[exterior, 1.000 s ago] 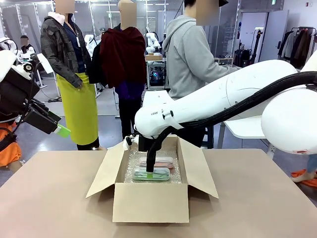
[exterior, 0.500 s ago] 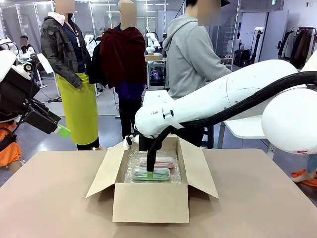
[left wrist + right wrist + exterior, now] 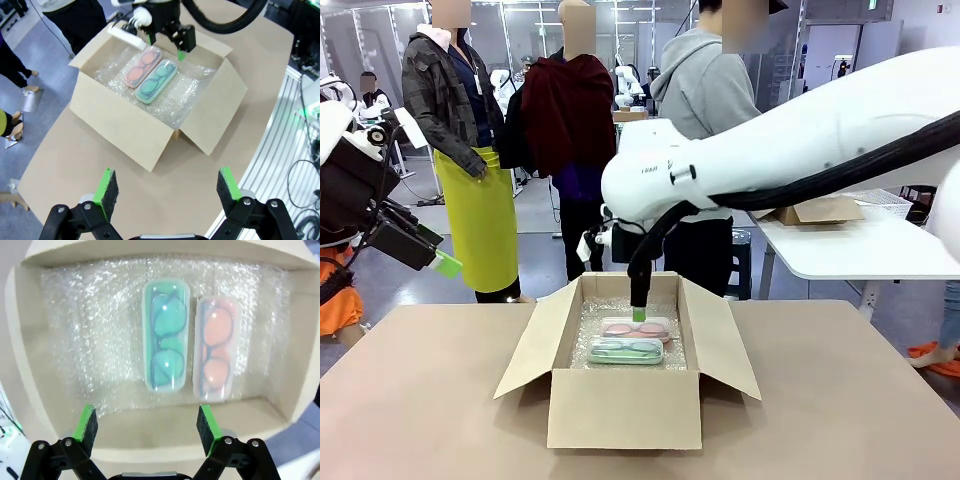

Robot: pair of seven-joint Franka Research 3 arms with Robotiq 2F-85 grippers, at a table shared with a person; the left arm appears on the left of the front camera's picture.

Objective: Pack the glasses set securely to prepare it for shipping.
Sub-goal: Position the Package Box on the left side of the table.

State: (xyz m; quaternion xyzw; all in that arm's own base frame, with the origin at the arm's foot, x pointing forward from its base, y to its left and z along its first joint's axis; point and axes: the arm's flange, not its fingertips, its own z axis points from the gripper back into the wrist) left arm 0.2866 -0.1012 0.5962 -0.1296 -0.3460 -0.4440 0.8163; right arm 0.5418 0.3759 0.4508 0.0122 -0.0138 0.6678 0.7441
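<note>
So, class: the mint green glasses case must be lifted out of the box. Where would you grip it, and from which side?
Probably across its narrow width at mid-length, from straight above. The mint green case lies flat on bubble wrap in the cardboard box, whose walls block sideways reach; the pink case lies close alongside, leaving little room there.

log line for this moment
right gripper open over box | green case, pink case side by side on bubble wrap inside | left gripper open, away from box

White arms (image 3: pixel 800 140), thick black cables (image 3: pixel 655 232); left pincer (image 3: pixel 167 182) and right pincer (image 3: pixel 147 417) black with green pads (image 3: pixel 107 184).
</note>
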